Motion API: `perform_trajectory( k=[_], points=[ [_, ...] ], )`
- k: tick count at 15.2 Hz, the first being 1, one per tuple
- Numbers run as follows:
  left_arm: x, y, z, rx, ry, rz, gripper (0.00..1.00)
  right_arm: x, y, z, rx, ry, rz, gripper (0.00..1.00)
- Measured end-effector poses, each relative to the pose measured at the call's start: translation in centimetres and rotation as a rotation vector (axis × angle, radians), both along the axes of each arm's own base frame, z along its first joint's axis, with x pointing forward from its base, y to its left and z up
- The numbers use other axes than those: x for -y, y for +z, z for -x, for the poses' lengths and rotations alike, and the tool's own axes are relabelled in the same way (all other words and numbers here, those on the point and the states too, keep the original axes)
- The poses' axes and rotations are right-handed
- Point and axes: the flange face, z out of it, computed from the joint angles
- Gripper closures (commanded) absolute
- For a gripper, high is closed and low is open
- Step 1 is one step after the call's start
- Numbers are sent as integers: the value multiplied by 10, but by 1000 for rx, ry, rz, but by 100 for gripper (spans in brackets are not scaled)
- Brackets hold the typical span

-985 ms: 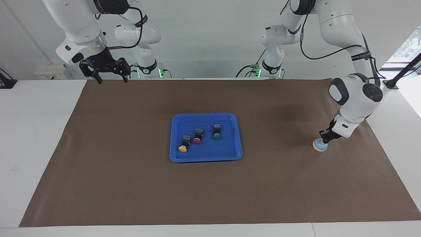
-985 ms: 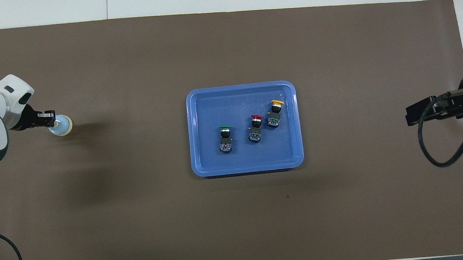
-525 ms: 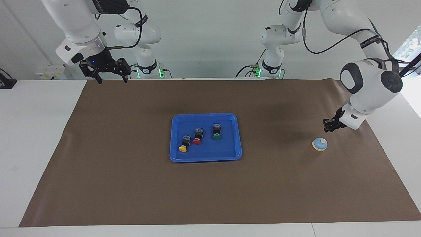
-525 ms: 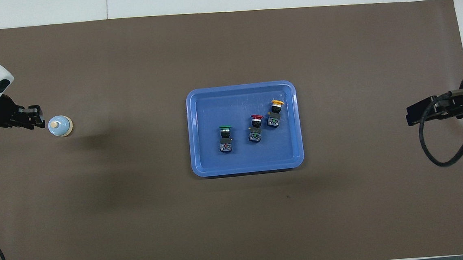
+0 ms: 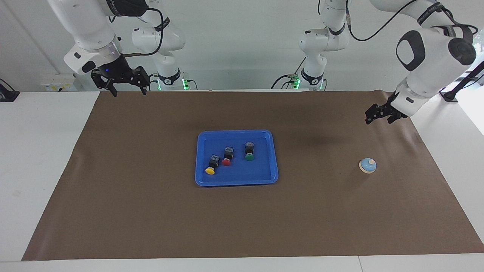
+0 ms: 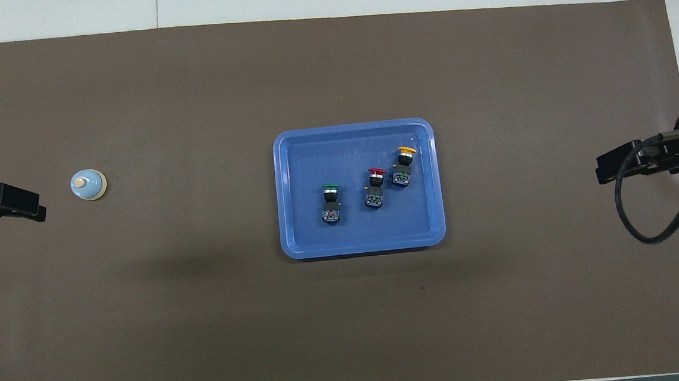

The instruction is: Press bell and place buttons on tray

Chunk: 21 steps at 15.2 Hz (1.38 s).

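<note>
The left pincer (image 5: 379, 115) hangs in the air, well apart from the bell (image 5: 368, 165) — open, holding nothing. The right pincer (image 5: 126, 90) waits, open and empty too.

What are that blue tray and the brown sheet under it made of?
The tray looks like moulded plastic: smooth, bright blue, with faint sheen, rounded corners and a raised rim. The brown sheet looks like matte paper, perhaps kraft paper: dull with no glare and slightly creased near its edges, though thin fabric cannot be ruled out.
</note>
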Motion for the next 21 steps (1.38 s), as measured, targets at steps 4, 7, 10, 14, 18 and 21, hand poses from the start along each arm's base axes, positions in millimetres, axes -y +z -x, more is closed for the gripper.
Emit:
perform_trajectory(
  k=[4, 7, 10, 14, 18, 21],
  points=[
    [5, -2, 3, -11, -4, 0, 0, 0, 0, 0, 0, 0, 0, 0],
    [7, -4, 3, -16, -7, 0, 0, 0, 0, 0, 0, 0, 0, 0],
    [9, -4, 3, -15, -10, -1, 0, 0, 0, 0, 0, 0, 0, 0],
    [6, -1, 3, -9, -4, -1, 0, 0, 0, 0, 0, 0, 0, 0],
    [9, 10, 1, 15, -9, -1, 0, 0, 0, 0, 0, 0, 0, 0],
    [13, 26, -2, 50, -17, -2, 0, 0, 0, 0, 0, 0, 0, 0]
  ],
)
